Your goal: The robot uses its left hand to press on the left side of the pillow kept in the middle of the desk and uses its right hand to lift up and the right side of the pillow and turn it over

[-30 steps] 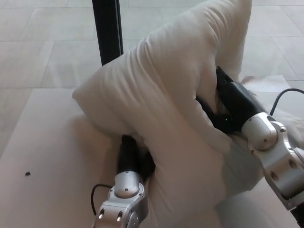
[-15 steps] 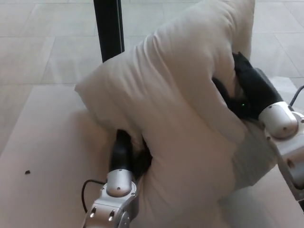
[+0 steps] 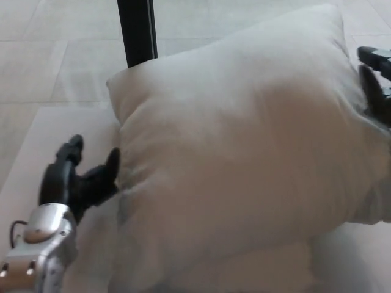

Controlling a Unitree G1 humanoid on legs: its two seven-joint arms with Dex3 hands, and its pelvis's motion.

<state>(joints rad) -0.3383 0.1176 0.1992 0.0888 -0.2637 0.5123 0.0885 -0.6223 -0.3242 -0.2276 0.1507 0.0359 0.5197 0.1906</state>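
Both hands look open and hold nothing: left hand (image 3: 76, 177) beside the pillow (image 3: 244, 165), right hand (image 3: 376, 82) at its edge; we should pull away gently

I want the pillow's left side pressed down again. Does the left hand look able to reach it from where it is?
Probably yes. The left hand sits open right beside the pillow, one finger at its left edge, with only bare desk between them and nothing in the way.

We see left hand (image 3: 76, 177): matte black, thick rounded fingers. Its wrist housing (image 3: 40, 244): silver-grey metal, domed cap, small dark screw holes, thin black cable (image 3: 13, 227) looping beside. Right hand (image 3: 376, 76): black, only partly visible.
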